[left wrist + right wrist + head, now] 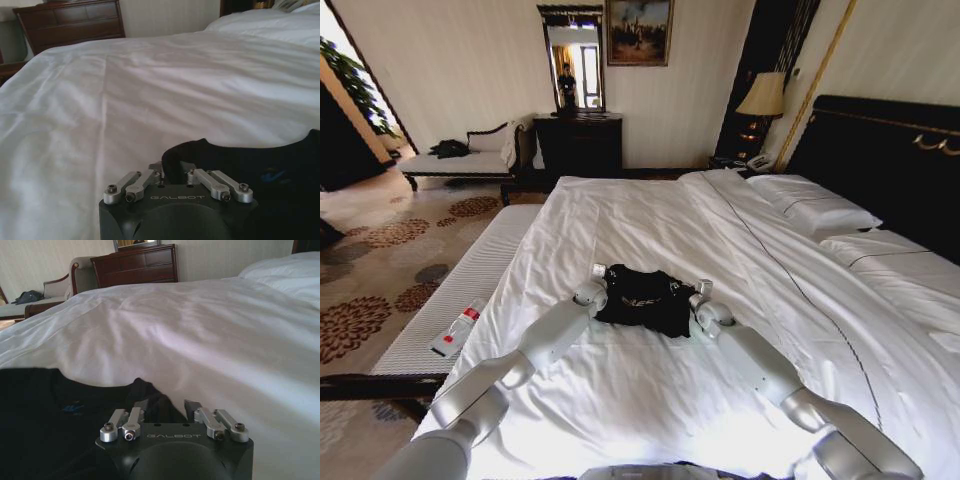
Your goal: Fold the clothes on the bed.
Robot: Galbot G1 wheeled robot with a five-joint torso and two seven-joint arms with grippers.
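Observation:
The clothes are one black T-shirt, lying fairly flat in the middle of the white bed. My left gripper sits at the shirt's left edge and my right gripper at its right edge, both low on the sheet. In the left wrist view the left gripper is slightly open around a raised fold of the T-shirt. In the right wrist view the right gripper stands open, with the T-shirt's edge reaching in between its fingers.
White pillows and a dark headboard are at the right. A pale bench along the bed's left side carries a small remote-like object. Farther back stand a dark dresser, a chaise and a lamp.

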